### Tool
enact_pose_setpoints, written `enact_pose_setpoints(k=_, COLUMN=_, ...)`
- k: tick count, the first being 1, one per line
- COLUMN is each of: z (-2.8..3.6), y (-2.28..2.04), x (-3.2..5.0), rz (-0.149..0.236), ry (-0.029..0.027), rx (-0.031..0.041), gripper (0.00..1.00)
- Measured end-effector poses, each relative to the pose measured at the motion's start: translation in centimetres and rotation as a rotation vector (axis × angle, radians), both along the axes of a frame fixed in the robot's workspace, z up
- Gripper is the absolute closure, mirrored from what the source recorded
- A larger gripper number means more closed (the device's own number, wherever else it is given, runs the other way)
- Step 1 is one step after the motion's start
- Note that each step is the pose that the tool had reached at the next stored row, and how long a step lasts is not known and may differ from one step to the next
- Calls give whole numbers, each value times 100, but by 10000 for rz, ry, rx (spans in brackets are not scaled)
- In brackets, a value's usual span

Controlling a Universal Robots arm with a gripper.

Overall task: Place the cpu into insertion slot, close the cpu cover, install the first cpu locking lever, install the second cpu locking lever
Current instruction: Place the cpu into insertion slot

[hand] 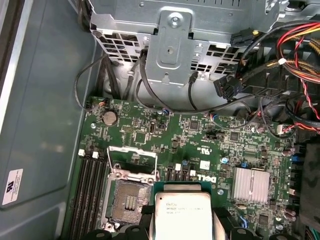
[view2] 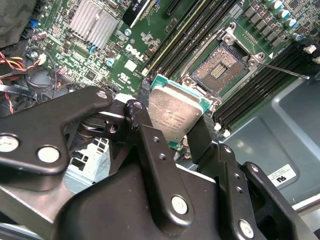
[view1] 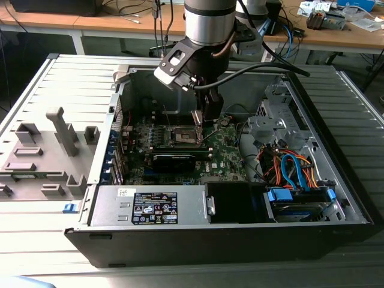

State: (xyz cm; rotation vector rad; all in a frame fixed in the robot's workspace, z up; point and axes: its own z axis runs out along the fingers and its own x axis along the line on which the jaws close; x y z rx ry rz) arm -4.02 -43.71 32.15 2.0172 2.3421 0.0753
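The black pincer [view2: 172, 125] is clenched on the small flat square silvery-grey cpu [view2: 175, 112]. It holds the cpu over the green circuit board [hand: 200, 135], near the uncovered, dark-centred square insertion slot [hand: 127, 202]. The thin silvery cpu cover [hand: 133, 150] stands raised.

Open computer case [view1: 180, 246] holds green motherboard [hand: 150, 145], coloured cables [view1: 294, 165], heatsink [hand: 251, 184].

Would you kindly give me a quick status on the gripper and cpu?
Gripper shut on cpu, above the board. Cpu not seated; slot empty, cover open. Nothing seen blocking the slot.
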Motion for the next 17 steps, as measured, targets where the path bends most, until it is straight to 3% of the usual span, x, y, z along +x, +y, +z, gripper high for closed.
enact_pose_setpoints(k=17, z=-5, y=0, x=0, rz=-479, ry=0, rx=-48, gripper=45)
